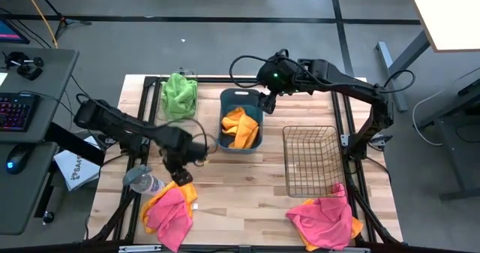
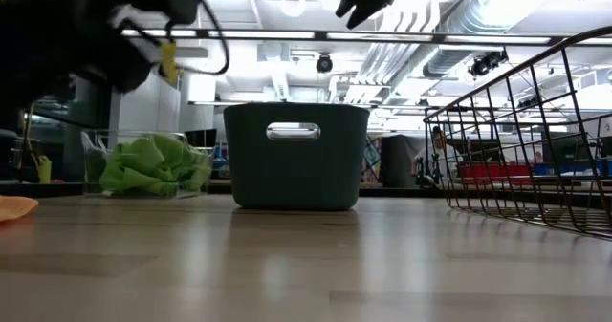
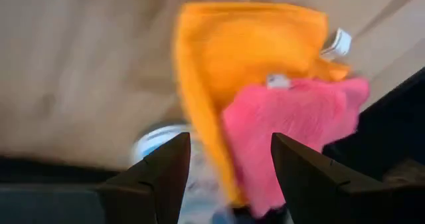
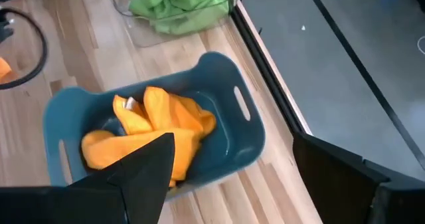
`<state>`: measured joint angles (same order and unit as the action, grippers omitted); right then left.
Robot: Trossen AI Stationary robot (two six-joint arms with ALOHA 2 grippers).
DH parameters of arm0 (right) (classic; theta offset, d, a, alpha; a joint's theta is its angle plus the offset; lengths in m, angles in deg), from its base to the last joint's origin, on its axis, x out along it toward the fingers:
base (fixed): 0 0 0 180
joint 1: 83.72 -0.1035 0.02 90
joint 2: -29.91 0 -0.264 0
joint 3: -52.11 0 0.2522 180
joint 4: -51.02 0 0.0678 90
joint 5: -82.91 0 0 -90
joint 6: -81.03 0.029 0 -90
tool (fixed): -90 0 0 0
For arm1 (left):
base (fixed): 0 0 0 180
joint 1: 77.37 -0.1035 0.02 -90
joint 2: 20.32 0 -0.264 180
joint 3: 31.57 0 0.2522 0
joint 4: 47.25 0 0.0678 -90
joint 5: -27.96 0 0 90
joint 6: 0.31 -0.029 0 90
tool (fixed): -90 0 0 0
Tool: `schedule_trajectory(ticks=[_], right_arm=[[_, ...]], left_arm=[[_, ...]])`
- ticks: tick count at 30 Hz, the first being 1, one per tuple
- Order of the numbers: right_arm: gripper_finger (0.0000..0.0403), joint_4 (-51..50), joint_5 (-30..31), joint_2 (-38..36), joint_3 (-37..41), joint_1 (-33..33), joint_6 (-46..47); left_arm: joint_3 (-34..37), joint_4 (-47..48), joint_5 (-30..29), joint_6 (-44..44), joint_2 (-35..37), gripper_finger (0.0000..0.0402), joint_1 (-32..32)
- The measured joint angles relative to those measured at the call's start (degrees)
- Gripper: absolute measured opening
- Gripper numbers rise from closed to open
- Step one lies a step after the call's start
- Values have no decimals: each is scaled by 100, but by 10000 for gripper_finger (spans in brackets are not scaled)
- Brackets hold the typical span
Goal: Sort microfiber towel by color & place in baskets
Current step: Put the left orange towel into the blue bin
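Sorting is sitting roughly half done, by the look of things: green towels (image 1: 178,94) are filling the clear bin (image 1: 190,81) at eleven o'clock on the table (image 1: 240,200), and orange towels (image 1: 241,127) are lying in the teal tub (image 1: 227,97) at twelve, while the wire-mesh basket (image 1: 311,160) at three is holding nothing. Pink towels, apparently meant for it, are waiting outside: one pink heap with some orange in it (image 1: 325,220) at five, and a pink towel (image 1: 169,212) overlapping an orange towel (image 1: 183,192) at seven. The left gripper (image 1: 180,174) is hovering just over that seven o'clock pile, arm reaching in from nine, fingers spread and empty. The right gripper (image 1: 267,103) is hanging above the tub's one o'clock rim, jaws parted, carrying nothing.
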<state>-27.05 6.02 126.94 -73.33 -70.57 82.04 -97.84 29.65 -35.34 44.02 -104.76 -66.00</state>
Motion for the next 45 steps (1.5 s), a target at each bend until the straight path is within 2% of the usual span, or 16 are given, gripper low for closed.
schedule_trajectory(ticks=[4, 9, 17, 23, 27, 31, 33, 41, 45], right_arm=[[303, -11, 1, 0, 0, 0, -119], [303, 13, 0, 0, 0, 0, -149], [303, 26, 0, -1, 7, 0, -119], [303, 26, 0, -2, 7, 0, -101], [303, 30, 39, -2, 7, 0, -103], [303, 32, 83, -2, 7, 0, -102], [303, 32, 85, -2, 7, 0, -101], [303, 148, 83, -2, 9, 0, -101], [303, 264, 74, -2, 9, 0, -101]], left_arm=[[678, -851, 155, 927, 44, 200, 215], [1087, -1378, -127, 1457, 43, 200, 232], [1336, -2032, -178, 1581, 43, 200, 313], [1338, -2010, -219, 1648, -139, 194, 571], [1336, -1987, -177, 1234, -435, 147, 687], [1272, -1875, -199, 828, -464, 36, 639], [1188, -1785, -254, 731, -307, 13, 545], [44, -633, -1235, 503, 1077, 1, 182], [-607, -482, -1268, 583, 1875, 1, 243]])
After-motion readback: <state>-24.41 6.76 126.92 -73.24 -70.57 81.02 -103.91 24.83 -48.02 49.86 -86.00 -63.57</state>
